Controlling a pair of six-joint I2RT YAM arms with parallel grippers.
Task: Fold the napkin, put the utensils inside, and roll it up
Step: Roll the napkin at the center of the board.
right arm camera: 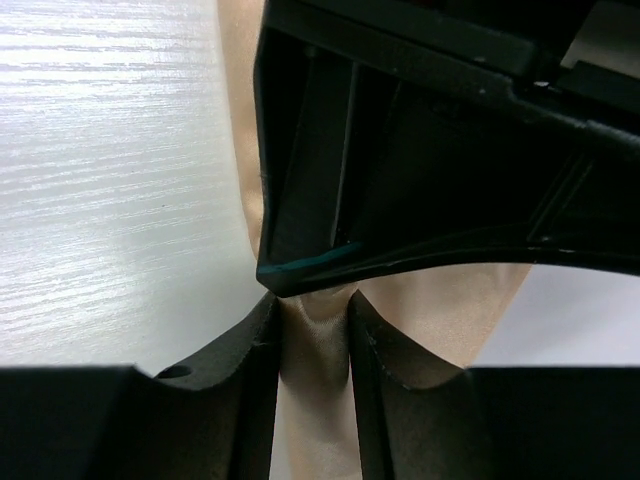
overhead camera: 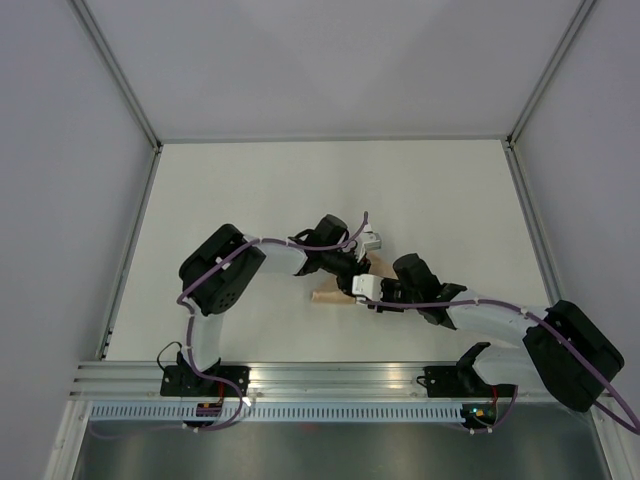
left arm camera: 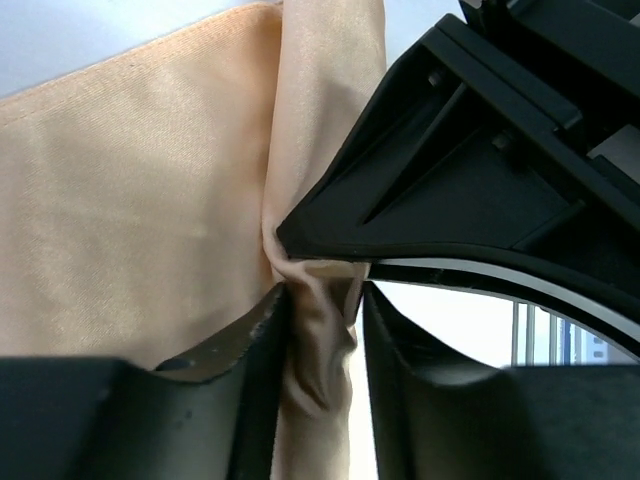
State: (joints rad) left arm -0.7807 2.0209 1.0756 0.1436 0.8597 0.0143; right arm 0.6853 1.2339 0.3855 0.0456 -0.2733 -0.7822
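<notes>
Though mostly hidden, napkin (overhead camera: 330, 297) seems pinched by left gripper (left arm camera: 320, 315) and right gripper (right arm camera: 313, 322).

We see a white table (overhead camera: 250, 190) enclosed by pale grey walls (overhead camera: 330, 60). Along its near edge runs a ribbed aluminium rail (overhead camera: 330, 378), with a slotted white strip (overhead camera: 330, 410) just beyond it.

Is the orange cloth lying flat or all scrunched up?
Mostly flat. The napkin has one edge rolled up, pinched by the left gripper and the right gripper.
</notes>
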